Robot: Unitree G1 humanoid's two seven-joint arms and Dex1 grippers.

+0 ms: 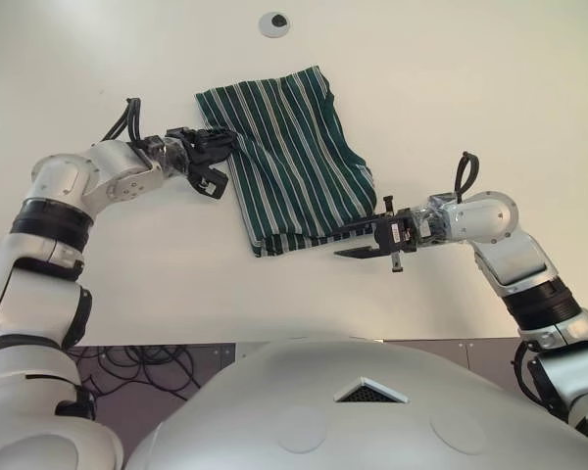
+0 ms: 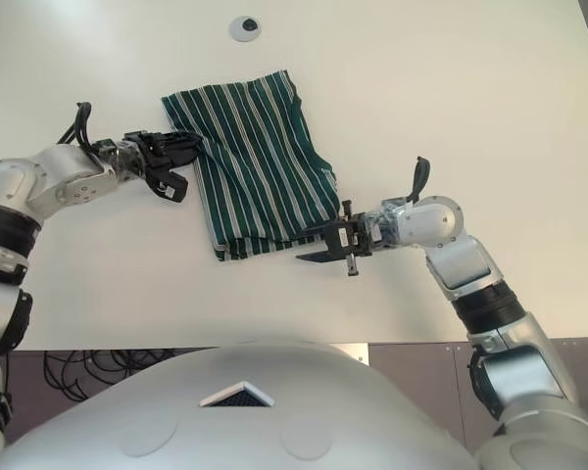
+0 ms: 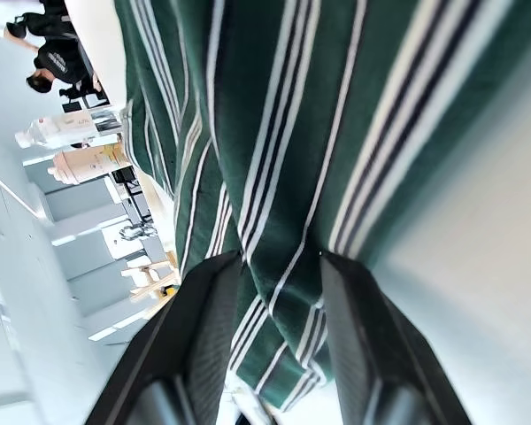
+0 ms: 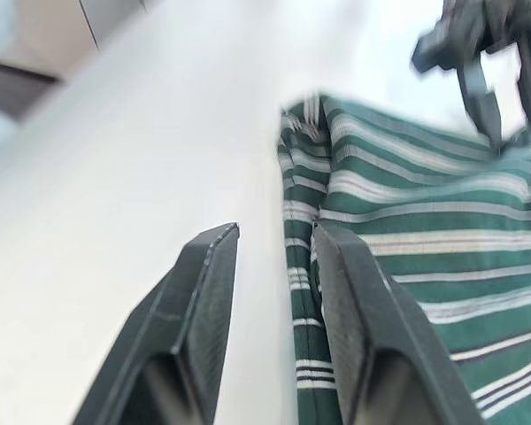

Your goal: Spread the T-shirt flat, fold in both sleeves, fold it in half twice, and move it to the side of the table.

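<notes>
A green T-shirt (image 1: pixel 289 157) with white stripes lies folded into a compact rectangle on the white table (image 1: pixel 451 88). My left gripper (image 1: pixel 219 162) is at the shirt's left edge near its far corner. It is open, and in the left wrist view the striped cloth (image 3: pixel 292 133) lies between its two black fingers (image 3: pixel 208 310). My right gripper (image 1: pixel 345 243) is at the shirt's near right corner, low over the table and pointing left. It is open, and one finger (image 4: pixel 350 274) sits against the shirt's layered edge (image 4: pixel 301 266), the other over bare table.
A small round grey disc (image 1: pixel 273 23) is set in the table beyond the shirt. The table's front edge (image 1: pixel 176 343) runs close to my body. Bare white surface lies on both sides of the shirt.
</notes>
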